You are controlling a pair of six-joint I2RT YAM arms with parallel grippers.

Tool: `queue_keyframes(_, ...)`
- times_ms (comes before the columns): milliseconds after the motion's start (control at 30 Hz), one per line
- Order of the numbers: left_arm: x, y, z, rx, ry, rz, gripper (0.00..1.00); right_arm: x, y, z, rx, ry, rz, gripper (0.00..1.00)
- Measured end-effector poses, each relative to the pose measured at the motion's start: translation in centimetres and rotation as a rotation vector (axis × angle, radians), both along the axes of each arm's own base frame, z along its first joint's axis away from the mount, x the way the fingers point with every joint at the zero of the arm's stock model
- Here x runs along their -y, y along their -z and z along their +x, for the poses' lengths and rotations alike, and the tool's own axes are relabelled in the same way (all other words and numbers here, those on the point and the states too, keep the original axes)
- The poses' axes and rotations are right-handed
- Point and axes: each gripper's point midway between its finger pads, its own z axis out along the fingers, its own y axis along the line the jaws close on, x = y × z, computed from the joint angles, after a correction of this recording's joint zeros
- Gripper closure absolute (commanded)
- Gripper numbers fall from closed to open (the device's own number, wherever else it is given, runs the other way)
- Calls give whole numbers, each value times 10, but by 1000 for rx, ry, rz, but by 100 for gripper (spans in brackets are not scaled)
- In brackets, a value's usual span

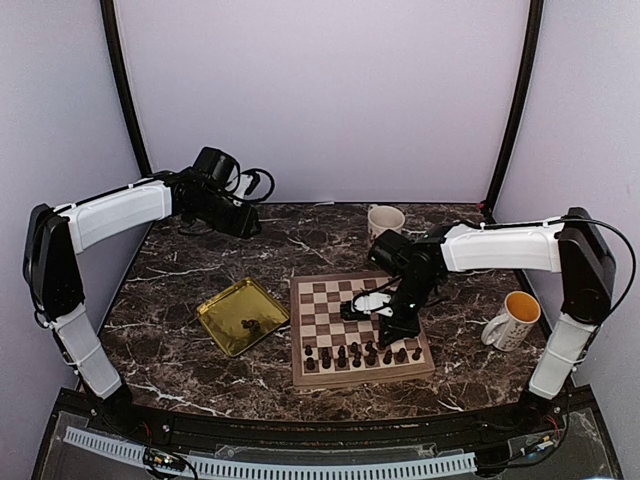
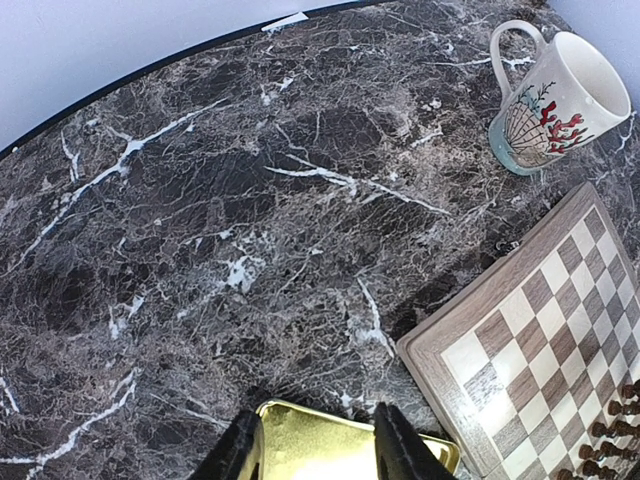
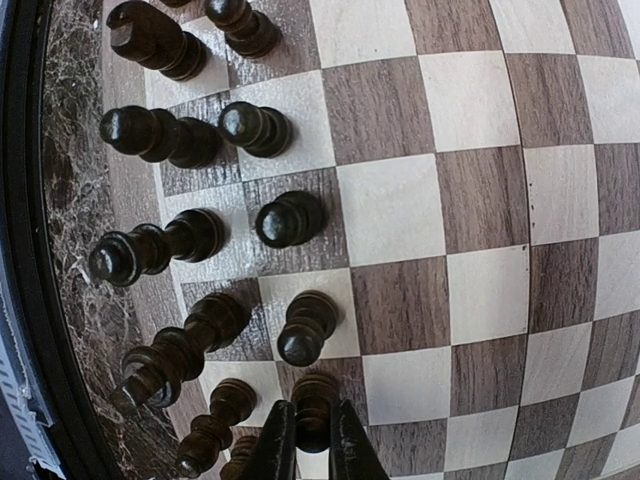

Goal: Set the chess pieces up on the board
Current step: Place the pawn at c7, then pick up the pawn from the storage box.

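The board (image 1: 296,340) lies at the table's centre, with several dark chess pieces (image 1: 355,355) standing in two rows along its near edge. In the right wrist view my right gripper (image 3: 312,415) is shut on a pawn (image 3: 314,392) whose base rests on a brown square of the board (image 3: 480,200). Other pawns (image 3: 305,330) and taller pieces (image 3: 150,250) stand close beside it. My left gripper (image 2: 318,430) hangs open and empty over the far edge of the gold tray (image 2: 320,455). It is raised at the back left (image 1: 250,225), far from the board.
The gold tray (image 1: 225,310) sits left of the board and has a few dark pieces (image 1: 250,325) in it. A shell-patterned mug (image 2: 560,95) stands behind the board. A yellow-lined mug (image 1: 515,320) stands to the board's right. Dark marble table, purple walls around.
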Motion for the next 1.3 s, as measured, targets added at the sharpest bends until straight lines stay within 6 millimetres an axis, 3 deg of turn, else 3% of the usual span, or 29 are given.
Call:
queue_keyframes(167, 0, 0, -1, -2, 3, -2, 60, 2, 3, 1, 6, 2, -11, 90)
queue_keyframes(400, 1, 0, -1, -4, 4, -3, 60, 3, 6, 1, 12, 4, -15, 79)
queue_keyframes(700, 1, 2, -1, -10, 4, 0, 60, 4, 5, -1, 6, -1, -19, 76)
queue_keyframes(833, 1, 3, -1, -11, 4, 2, 60, 4, -12, 3, 5, 17, 11, 74)
queue_keyframes(1067, -3, 11, 1, -14, 1, 39, 60, 5, -60, 32, 47, 99, 151, 74)
queue_keyframes(1300, -10, 22, -4, -96, -39, 78, 65, 27, -71, 30, 62, 165, 227, 74)
